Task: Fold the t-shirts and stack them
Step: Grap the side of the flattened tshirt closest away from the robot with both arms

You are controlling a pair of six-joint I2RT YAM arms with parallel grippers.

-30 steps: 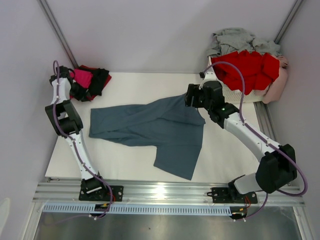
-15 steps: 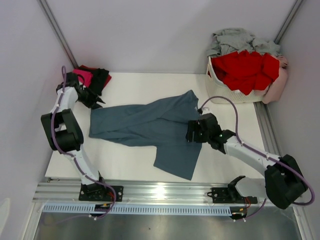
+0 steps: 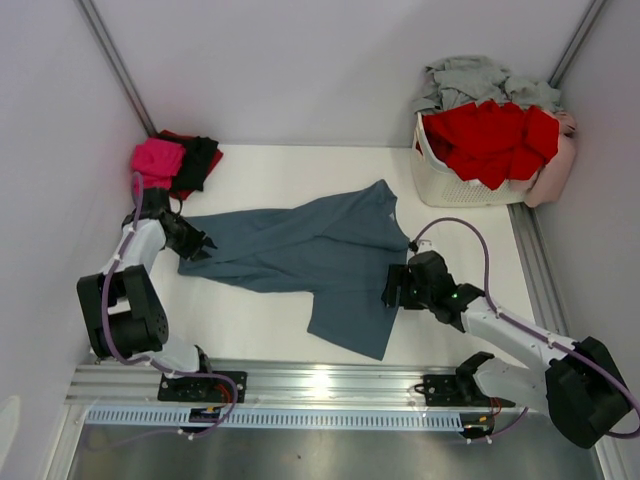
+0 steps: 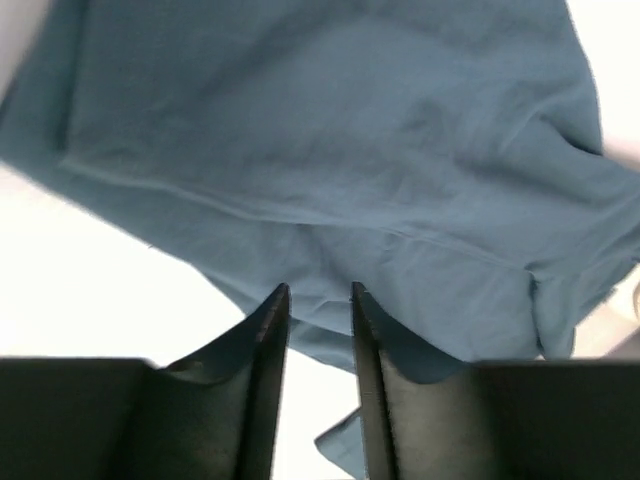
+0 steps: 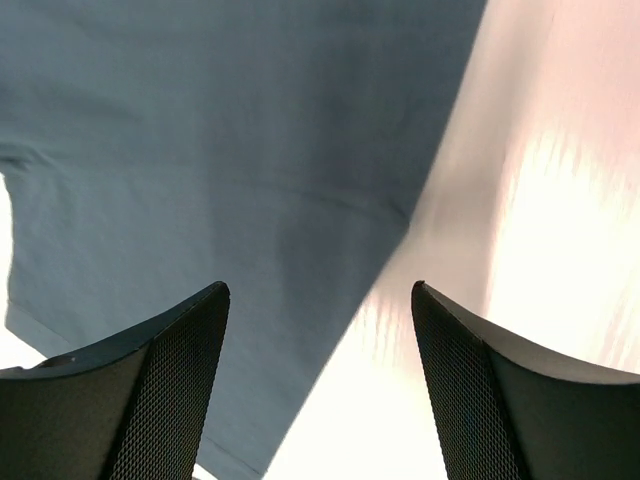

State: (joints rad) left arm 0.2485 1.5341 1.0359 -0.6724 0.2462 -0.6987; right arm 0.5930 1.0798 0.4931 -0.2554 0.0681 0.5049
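A slate blue-grey t-shirt (image 3: 300, 255) lies rumpled and spread across the middle of the white table (image 3: 250, 320). My left gripper (image 3: 195, 243) hangs at its left edge, jaws a narrow gap apart with nothing between them. In the left wrist view the gripper (image 4: 320, 288) is over the shirt (image 4: 330, 130). My right gripper (image 3: 393, 290) is wide open and empty, low over the shirt's right edge. In the right wrist view the gripper (image 5: 320, 285) straddles that edge of the shirt (image 5: 200, 150). Magenta-pink (image 3: 158, 158), black (image 3: 200, 160) and red shirts lie piled at the back left.
A white lattice basket (image 3: 440, 185) stands at the back right, heaped with red shirts (image 3: 490, 135) and pale grey ones (image 3: 470, 78). Grey walls close the left, back and right. A metal rail (image 3: 320, 385) runs along the near edge.
My right gripper let go of the shirt's back corner, which dropped flat, and came down to the near right edge. My left arm swung from the back-left pile to the shirt's left edge.
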